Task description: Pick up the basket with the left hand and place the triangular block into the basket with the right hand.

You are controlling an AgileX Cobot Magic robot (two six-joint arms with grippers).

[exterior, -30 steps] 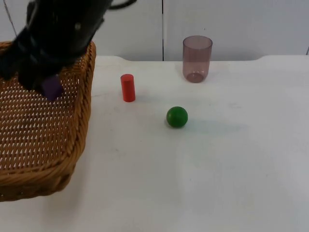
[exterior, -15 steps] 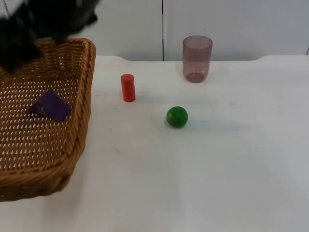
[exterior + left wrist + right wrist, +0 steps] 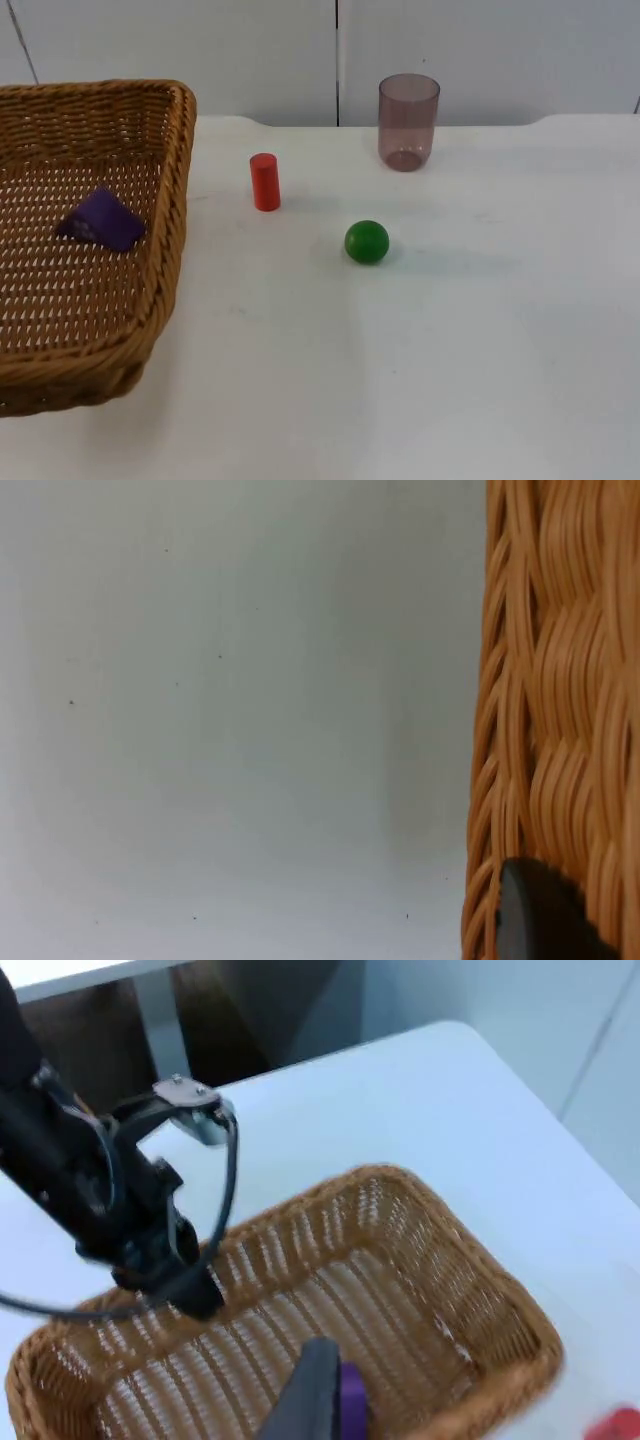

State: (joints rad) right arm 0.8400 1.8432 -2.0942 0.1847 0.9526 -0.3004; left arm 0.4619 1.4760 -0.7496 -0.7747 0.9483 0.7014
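purple block [image 3: 102,219] lying inside basket [image 3: 150,290] | left gripper [image 3: 540,915] holds basket wall | right gripper [image 3: 310,1400] above basket, fingers: cannot tell | placing looks done | red cylinder [image 3: 265,182], green ball [image 3: 367,242], cup [image 3: 408,121] untouched on table [image 3: 450,350]

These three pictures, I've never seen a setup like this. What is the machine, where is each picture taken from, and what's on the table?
It is a robot with two black arms at a white table. The top view looks down from a fixed camera: a wicker basket holds a purple triangular block, and beside it stand a red cylinder, a green ball and a tinted cup. The other two pictures come from cameras on the wrists. The left gripper is at the basket's woven wall, apparently holding it. From the right wrist you look down into the basket, with the left arm at its far rim.
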